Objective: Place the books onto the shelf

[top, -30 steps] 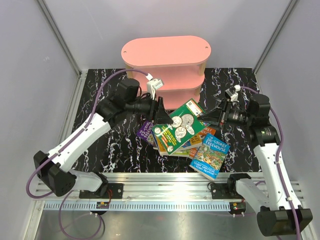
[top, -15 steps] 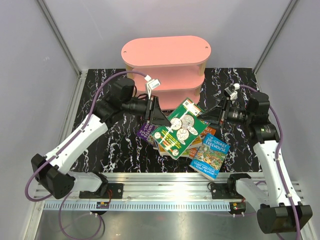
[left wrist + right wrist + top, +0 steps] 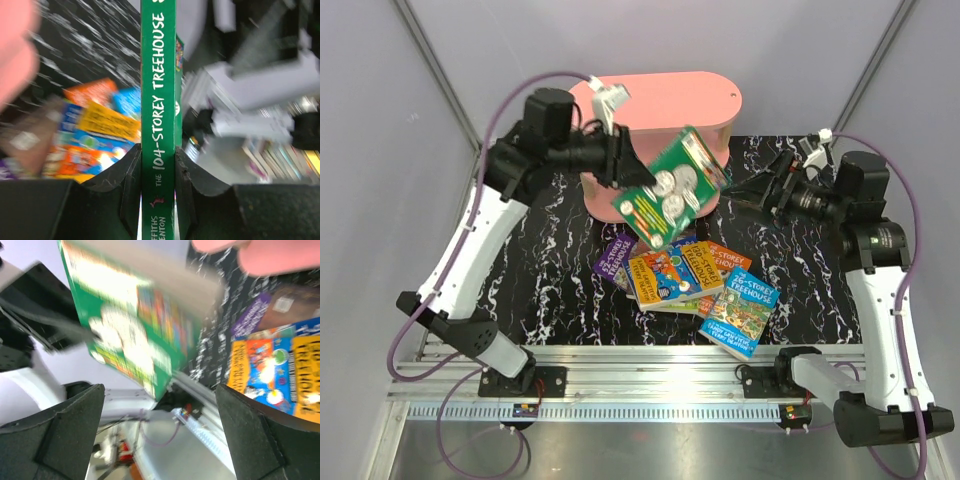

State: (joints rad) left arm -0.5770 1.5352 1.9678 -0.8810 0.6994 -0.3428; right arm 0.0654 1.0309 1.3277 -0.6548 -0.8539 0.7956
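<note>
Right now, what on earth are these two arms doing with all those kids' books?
The left arm's end effector is shut on a green paperback book, gripping it at the spine and holding it in the air close to the pink, oval-boarded shelf unit. The right arm's end effector is open and empty, beside that book. The other colourful paperback books lie piled on the black marbled table.

Blurred, tilted green book. Just below it R gripper, jaws wide apart. Up & right of the book: pink shelf. To its right: orange/blue Treehouse book on black marbled table, purple book btwn that & shelf.
</note>
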